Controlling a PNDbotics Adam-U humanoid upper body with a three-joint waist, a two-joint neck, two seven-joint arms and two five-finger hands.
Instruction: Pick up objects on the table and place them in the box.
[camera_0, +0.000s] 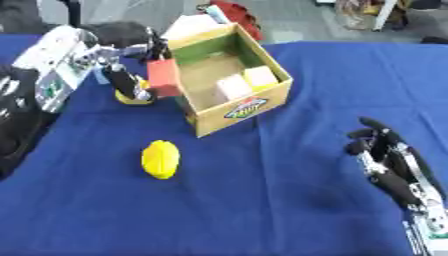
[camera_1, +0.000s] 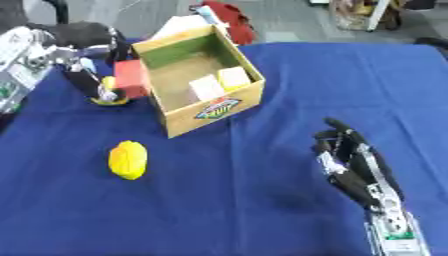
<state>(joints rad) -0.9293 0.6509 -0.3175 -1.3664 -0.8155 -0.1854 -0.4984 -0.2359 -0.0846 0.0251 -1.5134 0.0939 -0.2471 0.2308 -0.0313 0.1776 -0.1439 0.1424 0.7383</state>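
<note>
An open cardboard box (camera_0: 247, 107) stands on the blue table at upper centre, holding a pale pink block (camera_0: 233, 87) and a pale yellow block (camera_0: 261, 76). My left hand (camera_0: 131, 52) is at the box's left wall, shut on a red block (camera_0: 164, 77) held just outside that wall. Under the hand, a yellow thing (camera_0: 134, 99) lies on the cloth, partly hidden by a dark finger. A yellow round object (camera_0: 161, 159) lies alone in front of the box. My right hand (camera_0: 385, 160) hovers open at lower right, fingers up.
The blue tablecloth (camera_0: 289, 200) covers the whole work area. Red and white things (camera_0: 229, 12) lie just behind the box at the table's far edge. Grey floor shows beyond.
</note>
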